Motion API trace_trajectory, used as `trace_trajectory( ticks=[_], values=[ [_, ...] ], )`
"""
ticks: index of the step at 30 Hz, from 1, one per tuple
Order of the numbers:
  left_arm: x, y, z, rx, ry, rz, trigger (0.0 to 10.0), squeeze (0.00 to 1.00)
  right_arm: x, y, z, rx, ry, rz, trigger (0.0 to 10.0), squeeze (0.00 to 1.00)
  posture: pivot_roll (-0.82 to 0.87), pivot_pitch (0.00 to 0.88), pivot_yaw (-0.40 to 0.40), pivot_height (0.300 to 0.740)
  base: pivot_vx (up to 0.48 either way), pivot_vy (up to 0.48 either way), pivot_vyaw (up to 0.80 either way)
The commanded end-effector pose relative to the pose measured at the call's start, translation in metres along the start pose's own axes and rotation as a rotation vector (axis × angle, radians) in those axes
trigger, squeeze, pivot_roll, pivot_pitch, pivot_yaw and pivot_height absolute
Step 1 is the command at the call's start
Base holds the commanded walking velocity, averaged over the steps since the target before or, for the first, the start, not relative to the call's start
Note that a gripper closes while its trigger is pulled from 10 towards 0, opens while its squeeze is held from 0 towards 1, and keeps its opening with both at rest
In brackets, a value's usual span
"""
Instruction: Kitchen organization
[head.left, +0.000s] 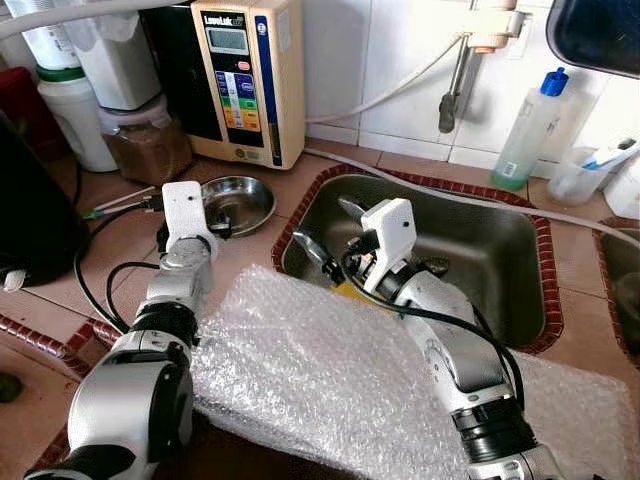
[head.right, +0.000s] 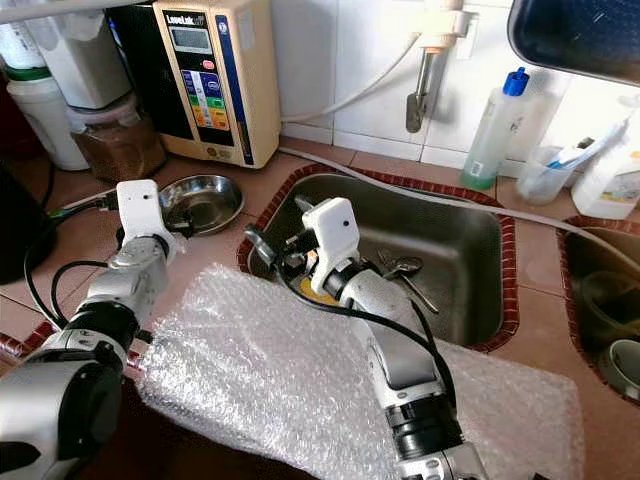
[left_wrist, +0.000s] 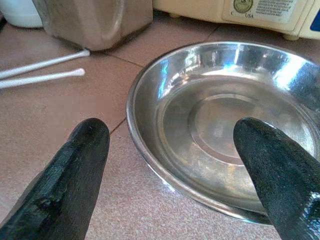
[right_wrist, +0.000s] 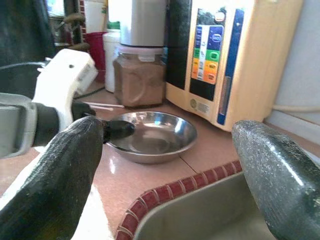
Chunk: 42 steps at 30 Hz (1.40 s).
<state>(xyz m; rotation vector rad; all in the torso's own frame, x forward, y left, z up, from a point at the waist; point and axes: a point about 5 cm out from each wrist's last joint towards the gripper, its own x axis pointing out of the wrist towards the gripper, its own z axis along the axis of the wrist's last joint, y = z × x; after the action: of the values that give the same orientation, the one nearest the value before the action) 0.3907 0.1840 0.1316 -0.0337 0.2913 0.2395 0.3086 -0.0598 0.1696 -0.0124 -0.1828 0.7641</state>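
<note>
Left gripper: we see its jaws apart, straddling the near rim of the steel bowl; one finger sits over the tiles outside the rim, the other over the bowl's inside; whether either touches the metal we cannot tell
Right gripper: we see its jaws apart and holding nothing, poised over the left edge of the sink, pointed toward the bowl
Steel bowl: upright and empty on the tiled table, just left of the sink, in front of the cream water unit
Beside the bowl: two white sticks lie on the tiles near a jar of brown powder
Bubble wrap: we see it spread over the table's front edge, under our right forearm
Sink: a spoon lies on its floor; something yellow shows under our right wrist, too hidden to name
Wall side: a tap hangs above the sink; a clear bottle with a blue cap stands to its right
</note>
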Motion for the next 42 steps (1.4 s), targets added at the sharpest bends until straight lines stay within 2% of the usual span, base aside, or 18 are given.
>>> trace_trajectory(
  ticks=[1, 3, 4, 7, 11, 12, 13, 16, 17, 19, 26, 31, 36, 42],
  values=[
    [0.001, 0.002, 0.003, -0.023, 0.022, -0.006, 10.0, 0.00, 0.000, 0.004, 0.004, -0.011, -0.001, 0.024, 10.0, 0.81, 0.03, 0.000, 0.096, 0.740, 0.000, 0.000, 0.00],
    [0.002, 0.002, 0.002, -0.031, 0.028, -0.010, 10.0, 0.00, 0.000, 0.004, 0.003, -0.011, 0.000, 0.029, 10.0, 0.81, 0.03, 0.000, 0.096, 0.740, 0.000, 0.000, 0.00],
    [0.001, 0.000, -0.001, -0.057, 0.051, -0.033, 10.0, 0.00, -0.001, 0.006, 0.003, -0.020, 0.013, 0.052, 10.0, 0.66, 0.02, 0.000, 0.097, 0.740, 0.000, 0.000, 0.00],
    [0.001, -0.004, -0.005, -0.100, 0.089, -0.055, 10.0, 0.00, -0.004, 0.009, -0.002, -0.042, 0.057, 0.094, 10.0, 0.63, 0.02, 0.000, 0.098, 0.740, 0.000, 0.000, 0.00],
    [0.001, -0.004, -0.005, -0.101, 0.093, -0.051, 10.0, 0.00, -0.006, 0.007, -0.007, -0.055, 0.087, 0.091, 10.0, 0.61, 0.02, 0.000, 0.097, 0.740, 0.000, 0.000, 0.00],
    [0.001, -0.005, -0.005, -0.108, 0.097, -0.051, 8.9, 0.00, -0.007, 0.007, -0.007, -0.055, 0.088, 0.092, 10.0, 0.61, 0.02, 0.000, 0.097, 0.740, 0.000, 0.000, 0.00],
    [0.001, -0.005, -0.005, -0.120, 0.104, -0.054, 5.3, 0.00, -0.006, 0.008, -0.007, -0.052, 0.088, 0.094, 10.0, 0.61, 0.02, 0.000, 0.095, 0.740, 0.000, 0.000, 0.00],
    [0.002, -0.002, -0.005, -0.143, 0.118, -0.047, 2.2, 0.00, -0.006, 0.008, -0.007, -0.057, 0.092, 0.103, 10.0, 0.61, 0.02, 0.000, 0.095, 0.740, 0.000, 0.000, 0.00],
    [0.002, -0.002, -0.005, -0.143, 0.118, -0.047, 2.2, 0.00, -0.006, 0.008, -0.007, -0.057, 0.092, 0.103, 10.0, 0.61, 0.02, 0.000, 0.095, 0.740, 0.000, 0.000, 0.00],
    [0.003, 0.001, -0.003, -0.151, 0.119, -0.039, 0.0, 0.00, -0.005, 0.008, -0.007, -0.061, 0.093, 0.107, 10.0, 0.61, 0.03, 0.000, 0.094, 0.740, 0.000, 0.000, 0.00],
    [0.003, 0.009, -0.006, -0.179, 0.139, -0.023, 0.0, 0.00, -0.003, 0.008, -0.007, -0.065, 0.097, 0.112, 10.0, 0.61, 0.04, 0.000, 0.089, 0.740, 0.000, 0.000, 0.00],
    [0.003, 0.012, -0.008, -0.160, 0.148, -0.025, 0.0, 0.00, -0.002, 0.008, -0.007, -0.067, 0.097, 0.117, 10.0, 0.61, 0.04, 0.000, 0.086, 0.740, 0.000, 0.000, 0.00],
    [0.003, 0.016, -0.011, -0.212, 0.175, -0.019, 0.0, 0.00, -0.002, 0.007, -0.007, -0.071, 0.103, 0.122, 10.0, 0.61, 0.05, 0.000, 0.082, 0.740, 0.000, 0.000, 0.00],
    [0.003, 0.022, -0.009, -0.224, 0.177, -0.009, 0.0, 0.00, -0.001, 0.006, -0.007, -0.074, 0.106, 0.121, 10.0, 0.61, 0.04, 0.000, 0.081, 0.740, 0.000, 0.000, 0.00]
  ],
)
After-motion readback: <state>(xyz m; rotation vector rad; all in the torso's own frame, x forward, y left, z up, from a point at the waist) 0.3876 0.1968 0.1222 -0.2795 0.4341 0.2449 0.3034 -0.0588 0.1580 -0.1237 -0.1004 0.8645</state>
